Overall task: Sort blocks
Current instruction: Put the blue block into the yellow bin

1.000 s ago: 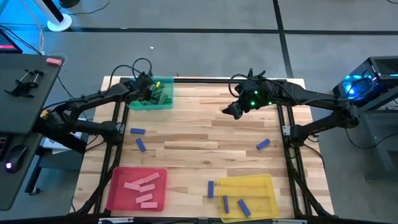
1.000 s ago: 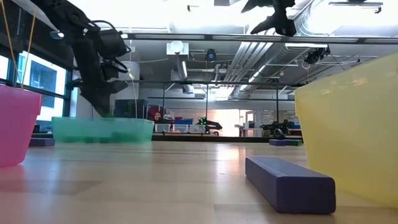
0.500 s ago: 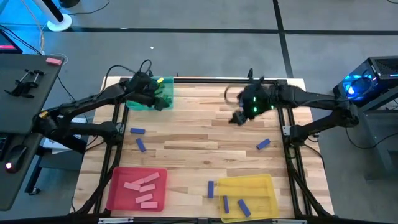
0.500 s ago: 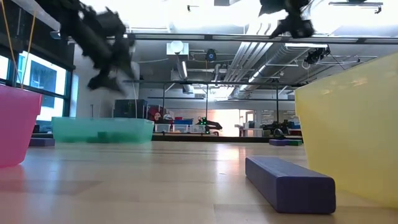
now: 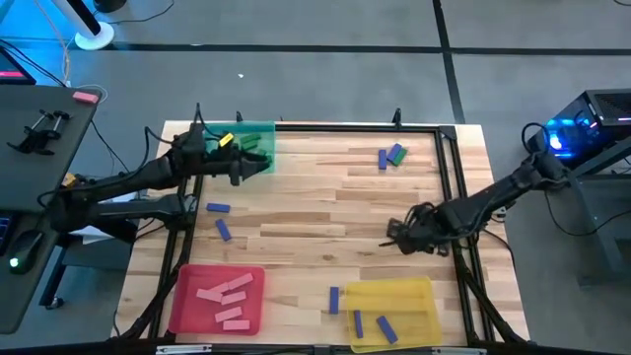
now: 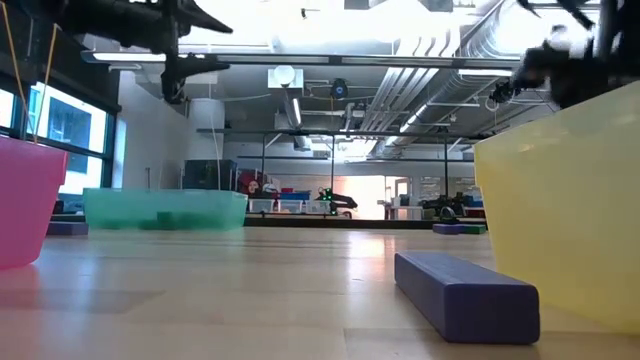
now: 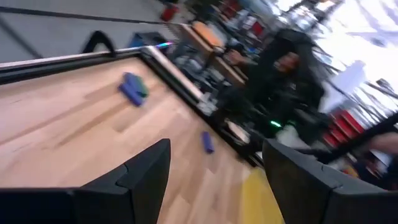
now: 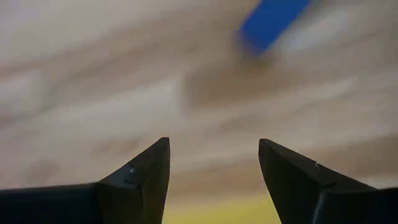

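Observation:
My left gripper hangs open above the near edge of the green tray, which holds green blocks. My right gripper is open and low over the wood at the right. A blue block lies just ahead of its fingers; the gripper hides that block in the high view. A blue block and a green block lie together at the far right. Two blue blocks lie flat at the left.
The red tray with pink blocks stands near left. The yellow tray with two blue blocks stands near right, and a blue block lies beside it. A black frame rail borders the table.
My left gripper has risen out of the green tray. My right gripper has swung from the far side toward the near right and come down by the lone blue block, uncovering the blue and green pair at the far right.

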Available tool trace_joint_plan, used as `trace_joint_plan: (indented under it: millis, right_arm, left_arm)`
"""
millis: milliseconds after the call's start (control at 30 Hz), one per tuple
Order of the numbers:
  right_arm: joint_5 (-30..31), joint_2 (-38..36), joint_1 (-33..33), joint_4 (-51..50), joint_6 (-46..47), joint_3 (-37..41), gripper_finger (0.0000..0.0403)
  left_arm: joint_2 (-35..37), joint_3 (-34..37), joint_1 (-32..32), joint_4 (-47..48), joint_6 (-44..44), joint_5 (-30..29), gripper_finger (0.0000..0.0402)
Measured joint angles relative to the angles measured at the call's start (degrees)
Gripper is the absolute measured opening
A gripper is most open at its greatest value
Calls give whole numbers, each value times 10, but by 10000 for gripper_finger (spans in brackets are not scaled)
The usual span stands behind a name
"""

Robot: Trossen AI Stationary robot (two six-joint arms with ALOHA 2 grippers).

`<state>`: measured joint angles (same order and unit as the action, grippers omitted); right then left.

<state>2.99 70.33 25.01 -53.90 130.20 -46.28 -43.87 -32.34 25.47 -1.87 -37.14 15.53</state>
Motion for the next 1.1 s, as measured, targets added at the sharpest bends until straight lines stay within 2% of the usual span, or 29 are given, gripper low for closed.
trace_joint_plan:
  millis: [33, 167, 367, 533, 667, 800, 900, 1000, 1033, 1100]
  right_arm:
    - [9, 2, -2, -18, 11, 10, 216]
    - [-29, 21, -44, -68, 28, 51, 216]
    - [-8, 19, -102, -54, 13, 83, 216]
    - [-1, 19, -132, 11, 10, 124, 216]
    - [-29, 18, -145, 69, 16, 166, 216]
    - [-25, 17, -153, 80, 10, 183, 209]
    - [-22, 17, -156, 86, -17, 186, 155]
    - [-7, 18, -154, 67, -84, 162, 47]
    - [3, 17, -151, 55, -116, 151, 33]
    - [21, 12, -152, 46, -172, 113, 33]
  left_arm:
    - [0, 0, 0, -4, 5, 11, 241]
    - [-4, 1, 0, -4, 3, 61, 241]
    - [-4, 1, 0, -20, -22, 122, 241]
    - [-4, 1, 0, -24, -23, 128, 241]
    - [-4, 1, 0, -24, -36, 128, 241]
    - [-4, 1, 0, -24, -42, 128, 241]
    - [-5, 1, 0, -34, -44, 125, 241]
    - [-5, 1, 0, -93, -59, 129, 241]
    - [-5, 1, 0, -124, -63, 130, 241]
    - [-5, 1, 0, -189, -65, 129, 241]
